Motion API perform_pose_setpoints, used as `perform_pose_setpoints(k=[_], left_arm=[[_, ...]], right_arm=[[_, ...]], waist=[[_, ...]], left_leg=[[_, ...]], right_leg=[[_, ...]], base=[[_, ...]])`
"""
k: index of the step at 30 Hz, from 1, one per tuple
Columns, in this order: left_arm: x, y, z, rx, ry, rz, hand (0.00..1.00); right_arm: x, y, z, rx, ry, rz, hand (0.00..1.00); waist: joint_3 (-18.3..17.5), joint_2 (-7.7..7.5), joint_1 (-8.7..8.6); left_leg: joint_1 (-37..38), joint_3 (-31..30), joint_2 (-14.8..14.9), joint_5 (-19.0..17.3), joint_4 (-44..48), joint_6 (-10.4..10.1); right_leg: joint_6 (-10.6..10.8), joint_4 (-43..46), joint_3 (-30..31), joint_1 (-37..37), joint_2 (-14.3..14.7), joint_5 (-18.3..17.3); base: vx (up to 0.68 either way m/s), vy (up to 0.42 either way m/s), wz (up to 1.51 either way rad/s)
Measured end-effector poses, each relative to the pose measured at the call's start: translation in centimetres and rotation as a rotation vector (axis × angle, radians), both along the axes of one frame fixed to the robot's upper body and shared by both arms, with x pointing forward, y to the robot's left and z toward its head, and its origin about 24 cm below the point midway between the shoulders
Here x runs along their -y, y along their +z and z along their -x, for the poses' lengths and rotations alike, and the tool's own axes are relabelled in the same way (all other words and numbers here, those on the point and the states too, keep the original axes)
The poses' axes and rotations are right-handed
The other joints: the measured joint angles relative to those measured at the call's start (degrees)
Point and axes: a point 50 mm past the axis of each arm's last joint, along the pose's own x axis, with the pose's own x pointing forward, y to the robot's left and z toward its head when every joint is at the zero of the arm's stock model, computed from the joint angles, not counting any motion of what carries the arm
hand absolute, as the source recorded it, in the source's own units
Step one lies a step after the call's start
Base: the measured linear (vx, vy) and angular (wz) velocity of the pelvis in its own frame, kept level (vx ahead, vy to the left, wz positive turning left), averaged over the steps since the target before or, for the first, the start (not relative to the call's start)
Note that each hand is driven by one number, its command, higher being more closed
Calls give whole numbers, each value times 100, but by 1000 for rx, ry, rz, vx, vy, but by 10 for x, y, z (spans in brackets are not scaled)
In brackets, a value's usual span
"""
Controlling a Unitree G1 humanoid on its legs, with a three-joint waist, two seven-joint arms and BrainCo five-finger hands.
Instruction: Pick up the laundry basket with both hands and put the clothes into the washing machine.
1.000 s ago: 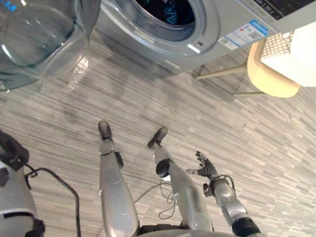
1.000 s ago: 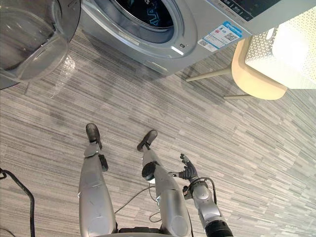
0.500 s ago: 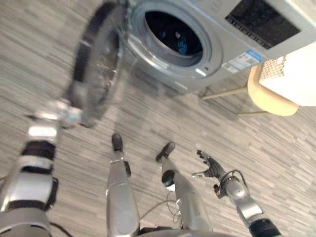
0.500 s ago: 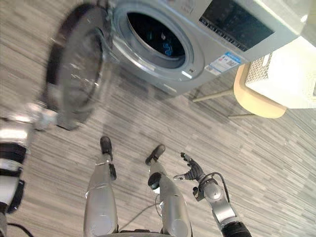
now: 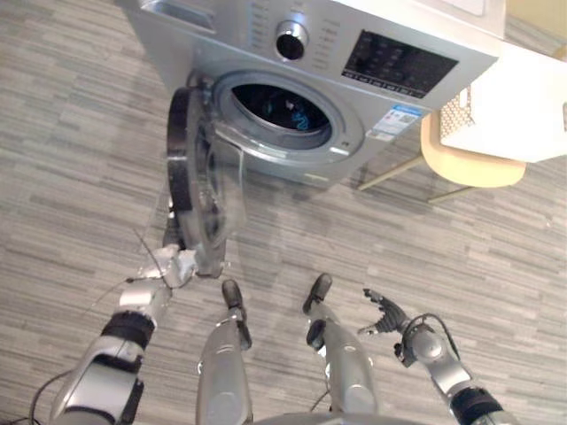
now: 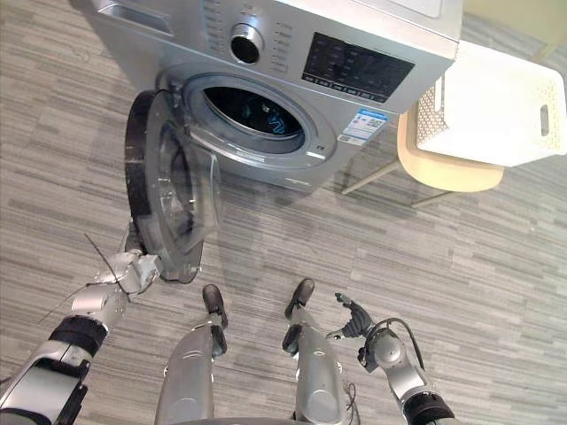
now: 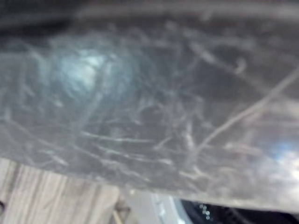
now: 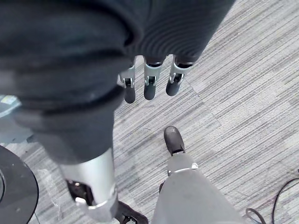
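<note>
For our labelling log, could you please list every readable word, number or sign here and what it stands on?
Sticker on the washing machine front: print too small to read.
Control panel: markings too small to read.
Marks around the dial: too small to read.

We see soft, even daylight over the scene, and the grey plank floor (image 5: 80, 159) holds only faint shadows, the deepest just beneath the washing machine (image 6: 292, 44). Its drum opening (image 5: 283, 111) stays dark. The open glass door (image 5: 202, 190) catches pale reflections; up close it shows a bluish-white glare patch and streaky highlights. The white laundry basket (image 6: 496, 102) glows brightest.
</note>
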Motion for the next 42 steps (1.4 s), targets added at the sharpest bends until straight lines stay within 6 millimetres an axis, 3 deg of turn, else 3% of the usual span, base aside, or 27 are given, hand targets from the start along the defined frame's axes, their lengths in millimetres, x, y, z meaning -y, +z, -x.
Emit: perform_pose_setpoints(k=[5, 9, 13, 16, 18, 19, 21, 22, 25, 28, 31, 33, 36, 41, 42], left_arm=[[19, -15, 5, -24, -12, 49, 0], [45, -22, 3, -35, -41, 46, 0], [58, -22, 5, -46, -4, 51, 0], [45, -11, 8, 7, 37, 41, 0], [29, 61, 21, 330, -113, -132, 0], [27, 80, 22, 418, -133, -156, 0], [19, 155, 38, 753, -195, -276, 0], [19, 174, 46, 838, -232, -303, 0], [22, 205, 60, 948, -375, -366, 0], [20, 211, 62, 949, -419, -376, 0], [13, 207, 62, 919, -408, -372, 0], [6, 197, 63, 871, -380, -371, 0], [-12, 163, 76, 760, -266, -312, 0], [-7, 75, 108, 564, 126, -84, 0], [-2, 38, 118, 410, 227, -57, 0]], right_arm=[[13, -6, 8, -38, -46, 34, 0], [19, -8, 11, -39, -105, 27, 0], [2, -15, 12, -48, -136, -39, 0], [-4, -17, 14, -58, -145, -64, 0], [10, -26, 29, -117, -202, -65, 0], [13, -28, 32, -135, -216, -62, 0], [15, -38, 42, -199, -237, -66, 0], [15, -41, 47, -223, -241, -68, 0], [20, -50, 60, -285, -266, -61, 0], [22, -54, 66, -310, -283, -62, 0], [23, -60, 73, -341, -312, -68, 0], [22, -62, 76, -354, -328, -70, 0], [17, -68, 84, -389, -350, -92, 0], [20, -72, 91, -415, -407, -115, 0], [20, -72, 88, -411, -419, -125, 0]], waist=[[23, 266, -74], [38, 547, -44], [56, 579, 106], [66, 595, 215], [16, 976, 351], [-29, 1052, 390], [-208, 1318, 494], [-274, 1379, 532], [-519, 1534, 528], [-604, 1568, 483], [-663, 1544, 527], [-752, 1453, 533], [-894, 1300, 541], [-918, 1245, 690], [-908, 1223, 708]], left_leg=[[126, -118, -105, -31, 0, 40], [176, -257, -195, -35, -2, 43], [442, -257, -198, -42, -2, 45], [483, -267, -171, -148, 115, 102], [521, -429, -139, -278, 465, 95], [528, -436, -141, -279, 485, 93], [598, -504, -150, -283, 471, 86], [631, -526, -152, -295, 458, 68], [706, -632, -185, -369, 302, -44], [758, -746, -164, -368, 66, -48], [898, -805, -140, -419, -268, -159], [899, -825, -179, -384, -352, -205], [898, -817, -192, -380, -376, -211], [739, -881, -205, -380, -305, -211], [705, -884, -200, -380, -276, -212]], right_leg=[[110, -51, -31, 199, -78, -86], [208, -49, -48, 319, -151, -193], [178, -38, 113, 493, -140, -240], [197, -32, 260, 494, -105, -276], [235, 31, 273, 680, -116, -320], [236, 31, 261, 709, -123, -321], [254, 30, 243, 812, -130, -334], [267, 30, 242, 839, -129, -344], [397, -27, 200, 910, -134, -471], [385, -50, 87, 921, -74, -458], [379, -67, 28, 946, -23, -420], [382, -134, 23, 937, -38, -375], [381, -310, 31, 985, -32, -258], [406, -474, -62, 985, -10, -159], [398, -474, -84, 983, 19, -154]], base=[[104, 35, 9], [86, 25, 11], [84, 19, -11], [69, -5, -28], [74, 10, -9], [27, 28, 13], [13, 22, 11], [0, 0, 0], [-25, -11, 8], [-90, -18, 14], [-110, 33, 9], [-76, 59, 4], [-20, 27, -3], [5, 29, 8], [9, 14, 5]])
